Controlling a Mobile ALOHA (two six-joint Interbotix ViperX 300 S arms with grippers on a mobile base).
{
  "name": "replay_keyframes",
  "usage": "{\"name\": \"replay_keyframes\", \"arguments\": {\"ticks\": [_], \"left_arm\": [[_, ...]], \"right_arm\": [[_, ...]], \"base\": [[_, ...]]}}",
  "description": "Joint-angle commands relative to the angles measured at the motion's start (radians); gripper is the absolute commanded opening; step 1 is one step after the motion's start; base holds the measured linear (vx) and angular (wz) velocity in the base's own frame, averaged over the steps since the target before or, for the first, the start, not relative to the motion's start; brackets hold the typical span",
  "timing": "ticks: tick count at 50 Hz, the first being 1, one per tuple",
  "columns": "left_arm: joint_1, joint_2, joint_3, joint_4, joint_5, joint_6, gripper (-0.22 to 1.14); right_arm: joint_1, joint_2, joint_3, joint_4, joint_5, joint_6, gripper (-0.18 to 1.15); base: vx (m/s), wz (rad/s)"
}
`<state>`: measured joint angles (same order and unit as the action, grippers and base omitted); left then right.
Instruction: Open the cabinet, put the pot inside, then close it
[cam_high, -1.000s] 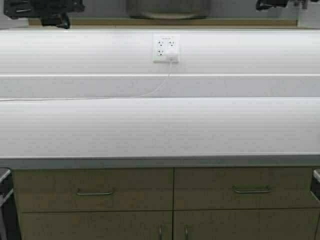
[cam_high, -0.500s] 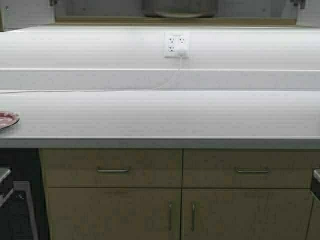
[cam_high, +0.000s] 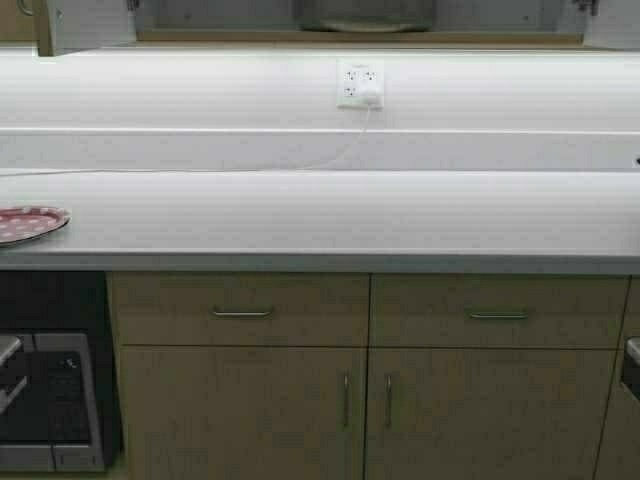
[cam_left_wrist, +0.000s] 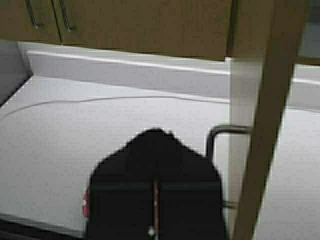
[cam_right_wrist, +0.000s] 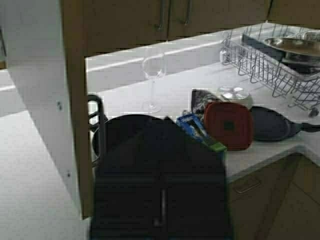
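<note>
As the base rolls back from the counter (cam_high: 320, 215), the whole scene slides in the high view. That is the robot moving, not the things. A red plate (cam_high: 30, 222) has come into sight at the counter's left edge, with a dark oven front (cam_high: 55, 400) below it. More of the lower drawers (cam_high: 240, 310) now shows, and both arms have left the top of the frame.

Up top, the cabinet (cam_high: 250, 37) stands open with the pot (cam_high: 365, 14) sitting inside at its middle. So my call is that the loading is done and only the closing remains. Backing off should give the doors room to swing.

The left gripper (cam_left_wrist: 155, 137) is pressed together on nothing, just beside the bar handle (cam_left_wrist: 225, 132) of the left door (cam_left_wrist: 265, 100).

In the centre, a wall socket (cam_high: 360, 85) trails a white cord (cam_high: 250, 168) along the counter's back edge.

The right gripper (cam_right_wrist: 161, 150) is likewise pressed together and empty, just beside the right door (cam_right_wrist: 75, 100). Beyond it stand a wine glass (cam_right_wrist: 153, 75) and a red lid (cam_right_wrist: 229, 125), with a dish rack (cam_right_wrist: 270, 60) in the counter's far right corner.
</note>
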<state>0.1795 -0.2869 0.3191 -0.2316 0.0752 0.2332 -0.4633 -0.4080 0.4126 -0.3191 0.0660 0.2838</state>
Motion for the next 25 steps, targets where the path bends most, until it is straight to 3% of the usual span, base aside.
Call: {"name": "replay_keyframes", "arguments": {"ticks": [1,15,25], "left_arm": [[0.0,0.109,-0.166,0.002,-0.008,-0.009,0.03],[-0.048,0.36,-0.425,0.002,-0.008,-0.035,0.03],[-0.107,0.419,-0.491,0.002,-0.008,-0.037,0.03]], "right_arm": [[-0.003,0.133,-0.169,-0.002,-0.014,-0.002,0.07],[0.005,0.393,-0.407,-0.002,-0.009,-0.003,0.07],[0.055,0.489,-0.551,-0.002,-0.008,-0.003,0.07]], "base": [[-0.11,0.0],[-0.06,0.01],[0.01,-0.01]]}}
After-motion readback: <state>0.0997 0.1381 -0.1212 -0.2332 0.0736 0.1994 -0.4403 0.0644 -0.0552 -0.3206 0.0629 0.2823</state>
